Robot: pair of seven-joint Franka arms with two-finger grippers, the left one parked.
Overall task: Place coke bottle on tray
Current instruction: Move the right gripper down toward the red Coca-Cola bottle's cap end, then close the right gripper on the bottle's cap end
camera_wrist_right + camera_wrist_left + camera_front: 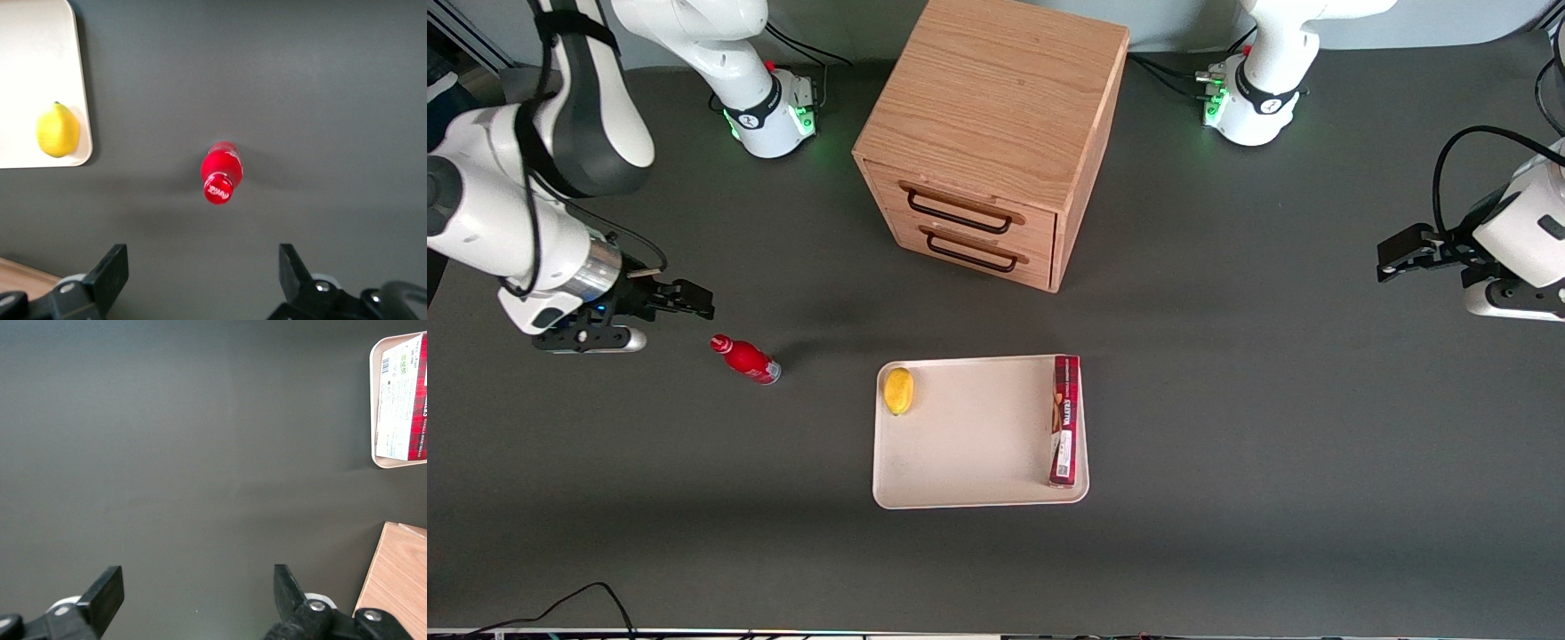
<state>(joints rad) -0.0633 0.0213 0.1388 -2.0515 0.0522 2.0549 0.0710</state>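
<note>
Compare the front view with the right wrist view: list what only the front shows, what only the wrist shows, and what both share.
Only the front view shows the red box standing along one edge of the tray, the wooden drawer cabinet's two drawer fronts, and the right arm's hand hovering above the table beside the coke bottle, holding nothing. Only the right wrist view shows the bottle's cap lettering from above. Both show the upright bottle on the table outside the tray, and the lemon in a tray corner.
</note>
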